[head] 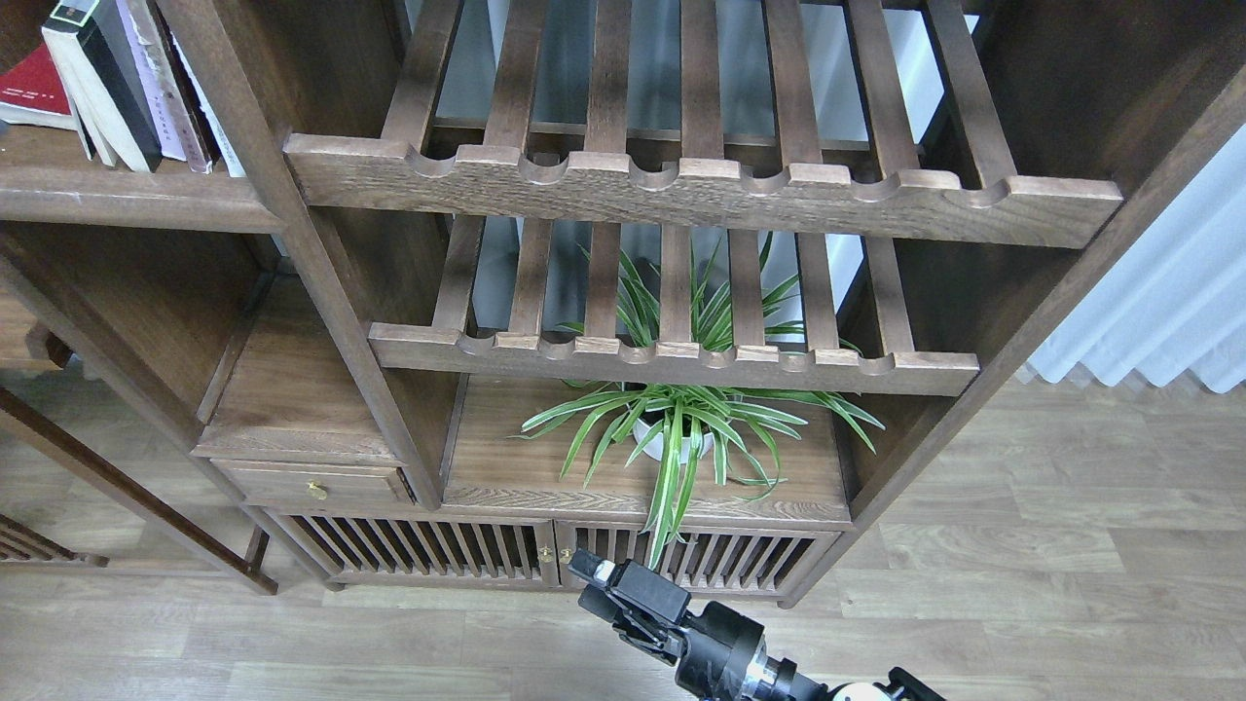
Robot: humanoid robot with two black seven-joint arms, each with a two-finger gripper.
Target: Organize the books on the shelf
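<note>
The books stand at the top left on the shelf [127, 200], a dark brown board with a rounded front edge. The red book [29, 90] lies at the frame's left edge, mostly cut off. The black-grey book [97, 92] leans against the white-lilac book [156, 92], which rests against the bookcase upright. My right gripper [608, 584] rises from the bottom edge, low in front of the bookcase's slatted doors and far below the books. It is dark and seen from above, and holds nothing that I can see. My left gripper is out of view.
Two slatted racks with scalloped front rails [701, 195] [672, 360] fill the middle of the bookcase. A potted spider plant [681, 428] stands on the board below them. A small drawer [311, 482] and slatted doors [438, 550] are at the bottom. A white curtain [1168, 292] hangs on the right.
</note>
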